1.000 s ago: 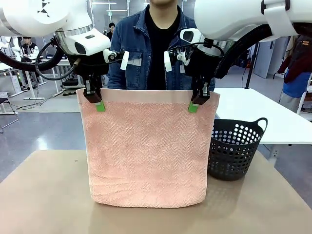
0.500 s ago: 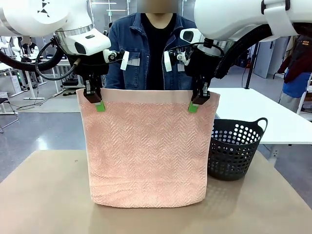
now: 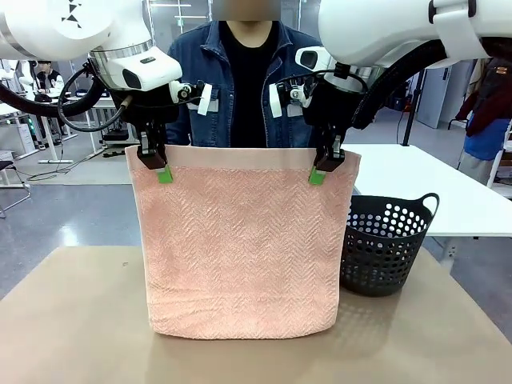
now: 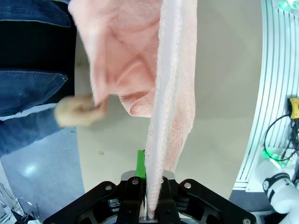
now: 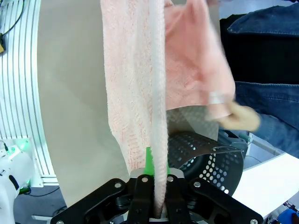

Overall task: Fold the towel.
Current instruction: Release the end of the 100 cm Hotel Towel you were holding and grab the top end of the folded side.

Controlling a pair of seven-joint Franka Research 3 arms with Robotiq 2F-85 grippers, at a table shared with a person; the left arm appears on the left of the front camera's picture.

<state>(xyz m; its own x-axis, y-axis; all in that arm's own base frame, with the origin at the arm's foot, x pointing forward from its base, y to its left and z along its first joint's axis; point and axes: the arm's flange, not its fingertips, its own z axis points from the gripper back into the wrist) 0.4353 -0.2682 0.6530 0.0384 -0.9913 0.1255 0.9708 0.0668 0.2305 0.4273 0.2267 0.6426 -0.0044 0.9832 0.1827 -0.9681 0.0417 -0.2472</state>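
Holding the towel (image 3: 244, 248) up over the table (image 3: 72, 320), spread wide and flat toward the front camera, plain smooth band along the top and herringbone weave below. Pinching the top corner on the robot's left with the left gripper (image 3: 164, 170), clenched tight on the band between green pads. Pinching the opposite top corner with the right gripper (image 3: 318, 173), clenched on the cloth the same way. Hanging straight down from both grips to a rounded lower edge close to the tabletop; cannot tell whether touching it. Facing a person (image 3: 244, 88) in a denim jacket and black shirt, at the far side, just behind the cloth. Flanked on the robot's right by a dark perforated basket (image 3: 384, 244), upright on the table just beside the towel's edge.

Seen along the left fingers: cloth edge-on, clamped between shut jaws, with a second layer spreading away toward the denim sleeve, one corner of it gripped by the person's hand (image 4: 77, 112), blurred. Seen along the right fingers: the same edge-on clamp, the second layer drawn toward the other hand (image 5: 238, 116), also blurred, above the basket.
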